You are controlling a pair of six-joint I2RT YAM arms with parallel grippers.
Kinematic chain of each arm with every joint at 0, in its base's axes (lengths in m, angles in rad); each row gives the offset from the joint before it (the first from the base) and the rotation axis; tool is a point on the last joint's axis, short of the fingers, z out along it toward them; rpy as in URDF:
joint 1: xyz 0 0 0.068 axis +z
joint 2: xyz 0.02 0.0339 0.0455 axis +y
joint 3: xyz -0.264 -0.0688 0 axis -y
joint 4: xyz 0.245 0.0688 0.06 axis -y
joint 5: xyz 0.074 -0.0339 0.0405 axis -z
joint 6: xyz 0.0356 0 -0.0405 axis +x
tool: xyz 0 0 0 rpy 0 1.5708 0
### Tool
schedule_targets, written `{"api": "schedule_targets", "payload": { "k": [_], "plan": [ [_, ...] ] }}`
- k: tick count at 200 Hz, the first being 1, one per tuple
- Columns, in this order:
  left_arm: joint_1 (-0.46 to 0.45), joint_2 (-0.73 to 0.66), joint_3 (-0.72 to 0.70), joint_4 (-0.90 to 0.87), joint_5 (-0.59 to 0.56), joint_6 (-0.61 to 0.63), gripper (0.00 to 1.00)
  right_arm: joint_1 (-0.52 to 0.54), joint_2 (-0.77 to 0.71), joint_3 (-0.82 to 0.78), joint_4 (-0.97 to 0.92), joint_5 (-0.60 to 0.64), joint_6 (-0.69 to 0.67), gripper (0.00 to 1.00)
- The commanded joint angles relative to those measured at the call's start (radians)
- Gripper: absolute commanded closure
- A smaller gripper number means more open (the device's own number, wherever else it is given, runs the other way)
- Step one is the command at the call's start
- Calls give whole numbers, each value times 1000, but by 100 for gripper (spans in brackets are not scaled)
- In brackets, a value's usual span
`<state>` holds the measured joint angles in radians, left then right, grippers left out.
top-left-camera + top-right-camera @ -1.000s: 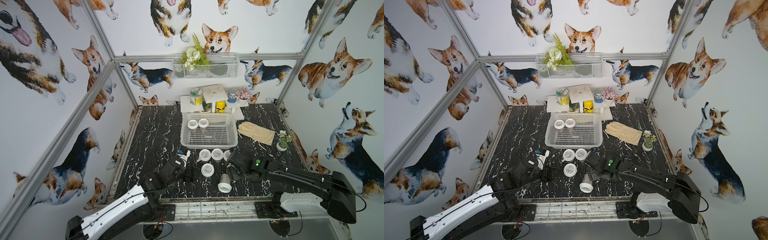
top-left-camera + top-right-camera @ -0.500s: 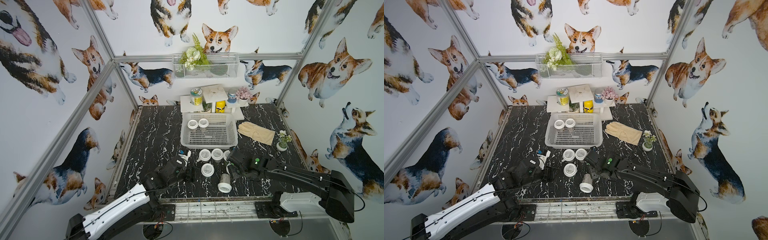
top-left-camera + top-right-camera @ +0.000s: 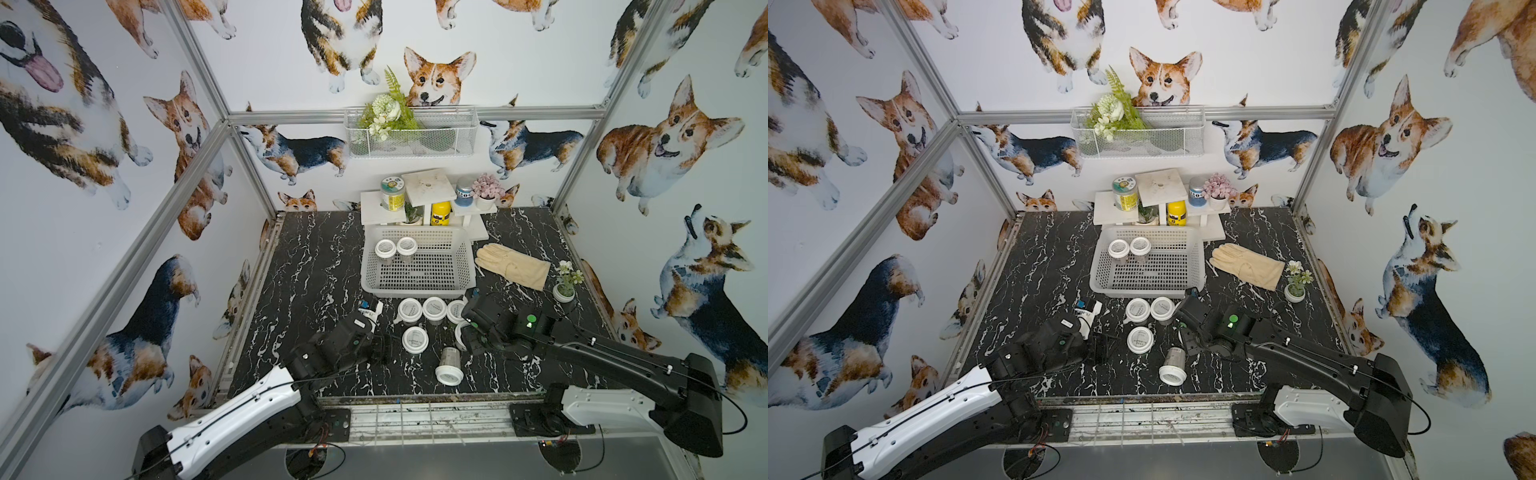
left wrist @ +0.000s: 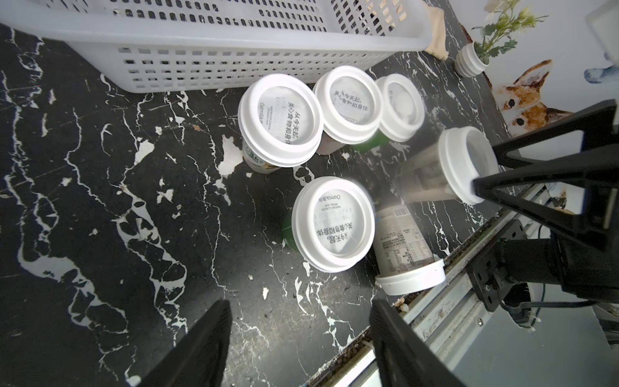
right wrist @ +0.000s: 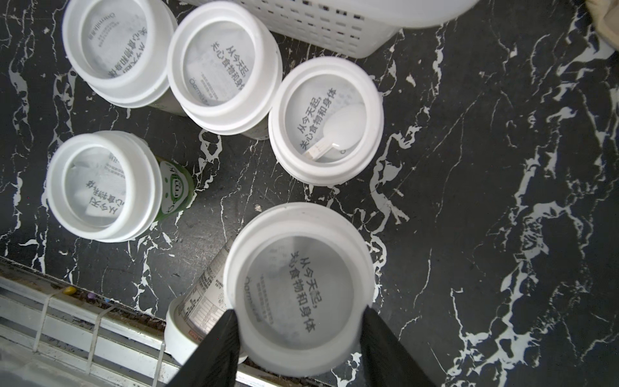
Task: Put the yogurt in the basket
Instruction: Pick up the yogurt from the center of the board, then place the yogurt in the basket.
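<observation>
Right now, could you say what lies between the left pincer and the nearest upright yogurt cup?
Only bare marble tabletop separates left pincer from yogurt cup; left wrist view.

Surfaces, l. to r.: tabletop (image 3: 307,266) = black stone-look slab w/ white veins, semi-gloss, chipped pale patches; basket (image 4: 234,67) = white moulded plastic, smooth, slightly translucent; yogurt (image 5: 214,63) = smooth white plastic lids w/ cloudy centres and grey print, clear plastic bodies, printed labels; glove (image 3: 513,266) = cream, matt, soft (cloth or leather unclear); frame rail (image 3: 536,113) = bare satin metal; wall basket (image 3: 453,141) = white-coated wire mesh; left gripper (image 4: 299,303) fingers (image 4: 207,338) = matt black plastic.
</observation>
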<state>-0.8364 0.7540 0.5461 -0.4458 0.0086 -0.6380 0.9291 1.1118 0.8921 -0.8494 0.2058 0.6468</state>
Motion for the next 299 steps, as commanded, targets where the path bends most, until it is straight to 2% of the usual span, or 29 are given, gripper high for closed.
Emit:
{"api": "schedule_targets", "payload": {
  "k": [1,77,104,199,228,299],
  "plan": [
    [2,-3,3,22,8,8,29,0,-26,26,-56,-12,16,46],
    [2,-3,0,25,8,6,29,-1,0,173,-99,-12,-24,45],
    [2,-4,0,25,10,6,29,-16,80,238,-93,-26,-50,45],
    [2,-1,-2,33,16,10,29,-148,306,556,-112,-60,-203,45],
    [2,-1,-3,34,18,11,29,-202,377,651,-117,-28,-256,45],
    [2,9,-3,39,25,16,29,-311,558,785,7,-42,-356,45]
  ]
}}
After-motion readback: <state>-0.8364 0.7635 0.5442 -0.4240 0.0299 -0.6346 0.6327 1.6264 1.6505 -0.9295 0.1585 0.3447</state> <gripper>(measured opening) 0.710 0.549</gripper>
